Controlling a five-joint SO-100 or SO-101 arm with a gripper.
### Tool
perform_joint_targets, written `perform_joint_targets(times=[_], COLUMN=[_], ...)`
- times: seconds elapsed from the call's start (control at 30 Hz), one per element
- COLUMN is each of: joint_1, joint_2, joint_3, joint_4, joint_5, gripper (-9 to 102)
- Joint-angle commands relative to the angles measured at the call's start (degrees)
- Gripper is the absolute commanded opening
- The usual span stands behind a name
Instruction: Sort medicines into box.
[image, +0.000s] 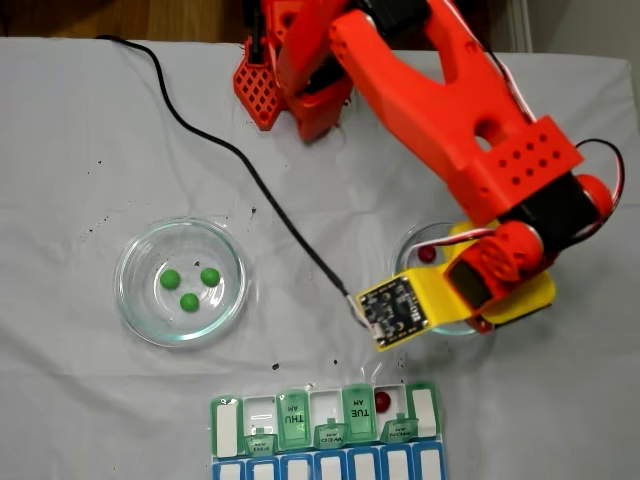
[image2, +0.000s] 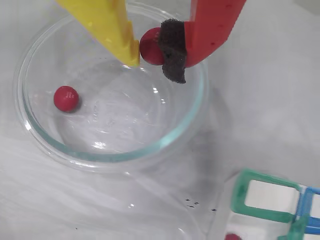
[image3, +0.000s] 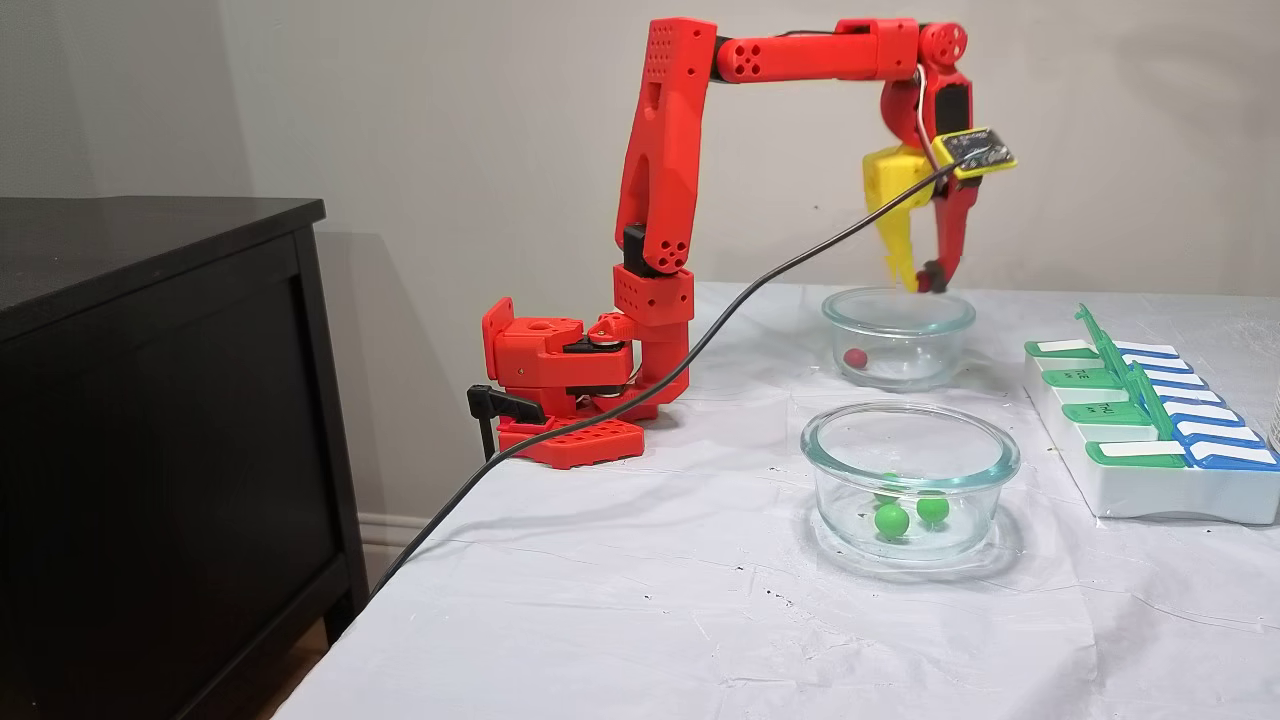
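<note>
So the gripper (image2: 150, 50) was clenched on a dark red ball (image2: 149, 46), pinched between the yellow finger (image2: 107, 25) and the black pad (image2: 173, 50) on the red finger (image2: 212, 25), held just over the rim of the red-ball glass bowl (image2: 195, 107). In a fixed view the fingertips (image3: 922, 278) hung right above that bowl (image3: 898, 336), not touching it. One more dark red ball (image2: 66, 98) sat loose on that bowl's floor, against the wall on the left side in the wrist view; same one visible low in the bowl in a fixed view (image3: 855, 357). A third dark red ball (image: 383, 401) lay in an open compartment of the pill organizer (image: 325, 425), which sat just beside the red-ball bowl, on the side away from the arm base (image3: 565, 385). Several translucent green lids stood up, with THU AM (image: 293, 412) and TUE AM (image: 357, 406) readable; the blue row (image: 330, 467) lay on the organizer's far edge from the bowl. The three bright green balls (image: 190, 285) were all in the second glass bowl (image: 135, 290), well apart from the red-ball bowl, to its left in a fixed view. A black cable (image: 220, 150) ran across the white table cover (image: 80, 400) up to the yellow-mounted wrist camera board (image: 392, 306).
</note>
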Motion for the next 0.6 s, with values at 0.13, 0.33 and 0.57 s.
perform_joint_targets(times=[0.13, 0.33, 0.57], joint_1=[9.4, 13.89, 20.57], joint_2=[8.61, 5.62, 4.22], joint_3=[-7.65, -3.52, -6.24], joint_4=[-3.08, -10.11, -10.2], joint_5=[-7.03, -9.93, -14.33], gripper=[0, 0, 0])
